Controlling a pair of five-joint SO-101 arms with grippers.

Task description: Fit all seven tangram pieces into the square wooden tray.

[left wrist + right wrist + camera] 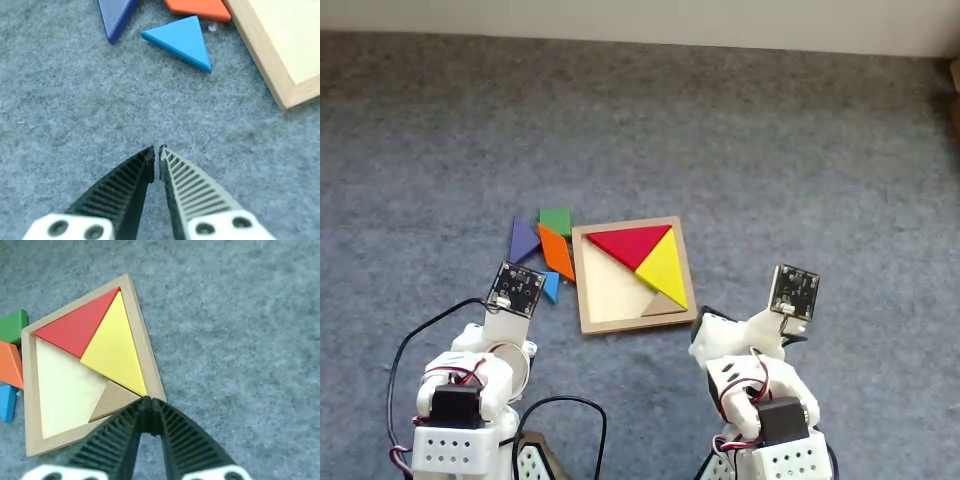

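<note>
The tray [582, 285] lies on the grey carpet [770, 150] between the two arms, a little ahead of them. Three pieces sit inside it: a red triangle [630, 245] along the far edge, a yellow triangle [665, 270] along the right edge with a shorter side against the red one, and a small tan triangle [665, 303] in the near right corner under the yellow one. The left half of the tray floor is bare pale wood. The other four pieces lie on the carpet just left of the tray: a green square [556, 221] farthest away, an orange piece [556, 252] close against the tray's left rim, a purple triangle [523, 240] just beside the orange piece on its outer side, and a blue triangle [551, 287] nearest the left arm. The left gripper [156, 150] hangs over bare carpet, apart from the blue triangle ahead of it; its fingers are drawn almost together with only a thin slit between the tips, and they hold nothing. The right gripper [150, 402] has its fingers pressed together and empty, the tips showing at the tray's near rim beside the tan triangle; whether they touch the rim cannot be told.
</note>
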